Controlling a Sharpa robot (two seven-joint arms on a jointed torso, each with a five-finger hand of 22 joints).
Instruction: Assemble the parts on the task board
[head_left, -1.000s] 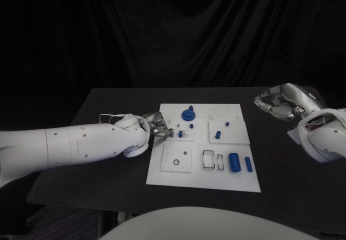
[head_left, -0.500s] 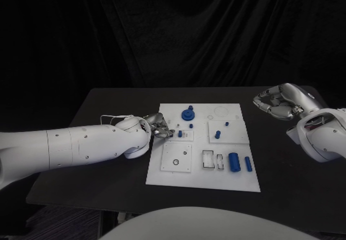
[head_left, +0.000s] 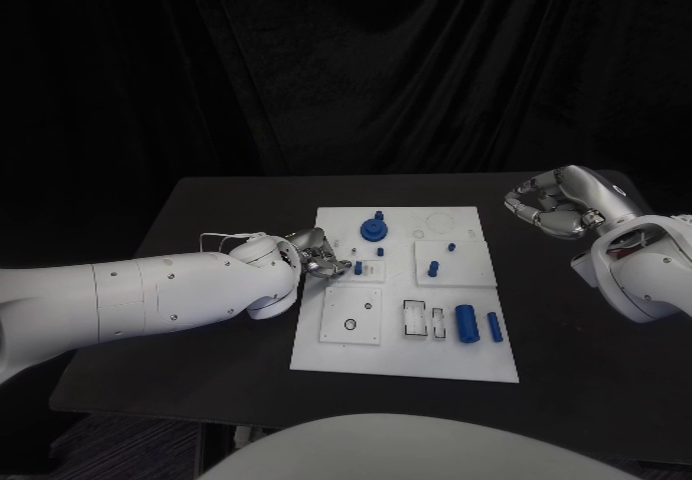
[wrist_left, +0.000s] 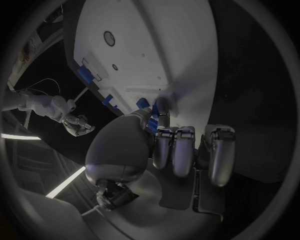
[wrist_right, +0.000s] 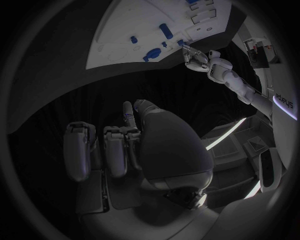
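The white task board (head_left: 404, 345) lies mid-table. My left hand (head_left: 320, 258) sits at the board's left edge. Its thumb and a finger hover near a small blue peg (head_left: 358, 268) standing on the board, seen close up as the peg (wrist_left: 144, 104) in the left wrist view, with the other fingers (wrist_left: 181, 150) curled. My right hand (head_left: 555, 210) hovers off the board's right side, fingers curled in with nothing in them. A round blue part with a post (head_left: 374, 230) stands at the board's far side. Two blue cylinders (head_left: 467, 323) lie near its front right.
More small blue pegs (head_left: 434, 268) stand on the right half of the board (wrist_right: 125, 30), and rectangular slots (head_left: 418, 318) lie beside the cylinders. Bare black table (head_left: 231, 220) surrounds the board. The right wrist view shows my left hand (wrist_right: 197, 57) at the board's edge.
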